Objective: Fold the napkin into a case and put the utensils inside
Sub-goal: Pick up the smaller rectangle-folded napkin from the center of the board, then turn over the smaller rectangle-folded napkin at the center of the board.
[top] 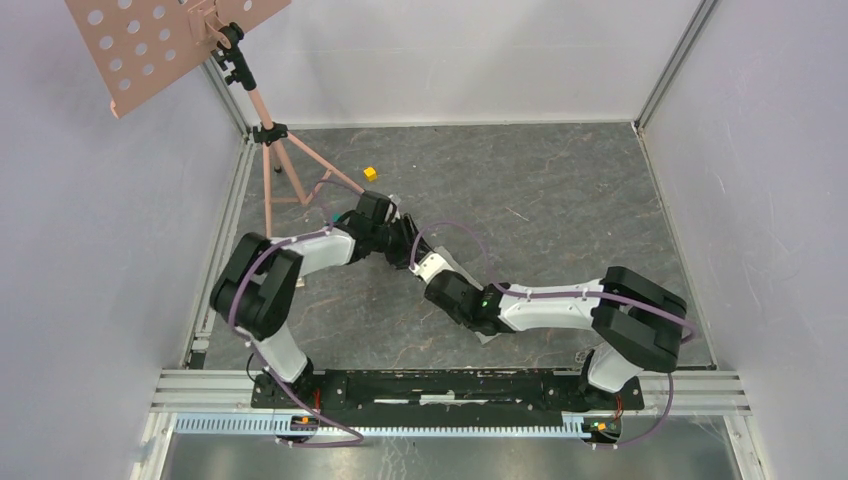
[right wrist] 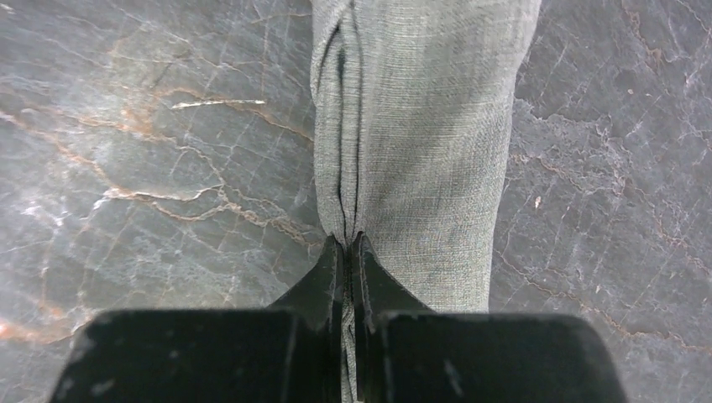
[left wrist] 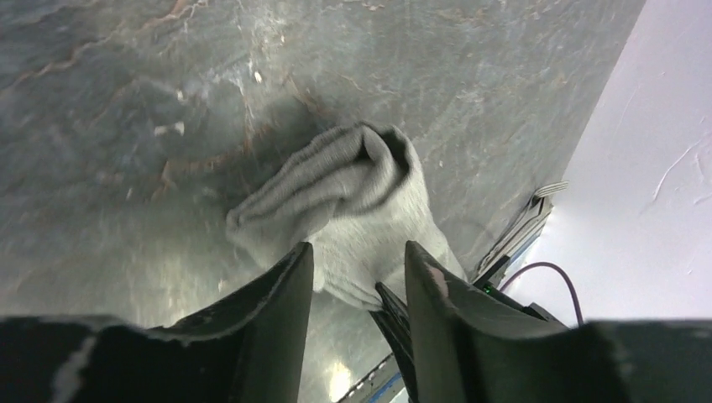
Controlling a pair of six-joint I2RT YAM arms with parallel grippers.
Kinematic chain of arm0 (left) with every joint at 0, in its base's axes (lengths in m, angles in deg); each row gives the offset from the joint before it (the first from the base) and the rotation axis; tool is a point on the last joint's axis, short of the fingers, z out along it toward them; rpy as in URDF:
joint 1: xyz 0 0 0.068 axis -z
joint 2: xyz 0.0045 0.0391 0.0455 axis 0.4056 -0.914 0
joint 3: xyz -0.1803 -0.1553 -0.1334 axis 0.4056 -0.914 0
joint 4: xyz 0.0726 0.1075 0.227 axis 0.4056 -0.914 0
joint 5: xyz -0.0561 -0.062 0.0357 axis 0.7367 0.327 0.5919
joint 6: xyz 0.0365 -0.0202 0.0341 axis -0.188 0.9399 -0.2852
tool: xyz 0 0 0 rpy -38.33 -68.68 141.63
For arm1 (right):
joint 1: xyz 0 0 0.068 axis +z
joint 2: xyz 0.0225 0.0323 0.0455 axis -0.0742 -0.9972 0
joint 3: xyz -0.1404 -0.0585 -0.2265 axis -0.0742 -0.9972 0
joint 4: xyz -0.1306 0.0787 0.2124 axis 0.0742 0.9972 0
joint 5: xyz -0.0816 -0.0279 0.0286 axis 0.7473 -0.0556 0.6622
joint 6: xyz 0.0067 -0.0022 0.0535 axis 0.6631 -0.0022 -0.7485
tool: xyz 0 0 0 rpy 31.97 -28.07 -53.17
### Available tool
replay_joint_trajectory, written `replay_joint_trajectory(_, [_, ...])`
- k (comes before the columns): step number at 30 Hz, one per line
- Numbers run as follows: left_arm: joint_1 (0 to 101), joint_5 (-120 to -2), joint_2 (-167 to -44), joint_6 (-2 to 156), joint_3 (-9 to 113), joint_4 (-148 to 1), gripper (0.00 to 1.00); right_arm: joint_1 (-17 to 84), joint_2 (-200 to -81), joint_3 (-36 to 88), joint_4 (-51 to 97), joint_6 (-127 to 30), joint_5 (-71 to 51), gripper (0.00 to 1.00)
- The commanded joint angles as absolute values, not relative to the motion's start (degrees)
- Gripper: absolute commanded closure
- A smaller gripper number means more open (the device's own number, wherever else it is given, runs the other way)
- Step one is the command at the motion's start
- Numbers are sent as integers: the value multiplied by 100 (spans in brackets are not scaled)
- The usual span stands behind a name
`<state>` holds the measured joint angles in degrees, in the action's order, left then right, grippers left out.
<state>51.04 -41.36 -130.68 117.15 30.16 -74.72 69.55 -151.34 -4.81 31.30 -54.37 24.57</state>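
Note:
The napkin (right wrist: pixel 420 126) is a long, narrow, folded strip of grey-green cloth on the marbled tabletop. My right gripper (right wrist: pixel 347 243) is shut on a pinched fold along the strip's left side. In the left wrist view the napkin (left wrist: pixel 353 193) looks bunched and layered just beyond my left gripper (left wrist: pixel 359 260), whose jaws stand open. The right gripper's dark fingers (left wrist: pixel 395 311) grip the cloth's near edge between them. From above, both grippers meet mid-table, left gripper (top: pixel 398 238) and right gripper (top: pixel 420 262), and hide the cloth. No utensils are in view.
A small yellow cube (top: pixel 370 173) lies on the table behind the arms. A pink perforated plate on a tripod stand (top: pixel 268 130) occupies the back left corner. White walls and metal rails (top: pixel 640 120) enclose the table.

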Motion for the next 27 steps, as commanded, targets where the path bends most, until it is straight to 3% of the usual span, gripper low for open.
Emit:
replay_joint_trajectory(1, [4974, -4832, -11884, 10877, 3378, -8815, 45, 6938, -14608, -387, 3122, -5649, 1755, 99])
replay_joint_trajectory(9, [4792, -6003, -9725, 10191, 3522, -10739, 32, 6678, -14126, -535, 2315, -6684, -1239, 100])
replay_joint_trajectory(14, [4779, -6184, -8876, 10095, 3540, -11349, 30, 6209, -13926, -1384, 231, -8070, -3152, 100])
replay_joint_trajectory(20, [4779, -5803, -8810, 10139, 3447, -11423, 30, 5148, -14444, -2583, -2413, -9558, -4526, 99])
replay_joint_trajectory(27, [4807, -4831, -9313, 10112, 3293, -11149, 29, 3812, -15708, -2558, -2729, -9112, -5681, 96])
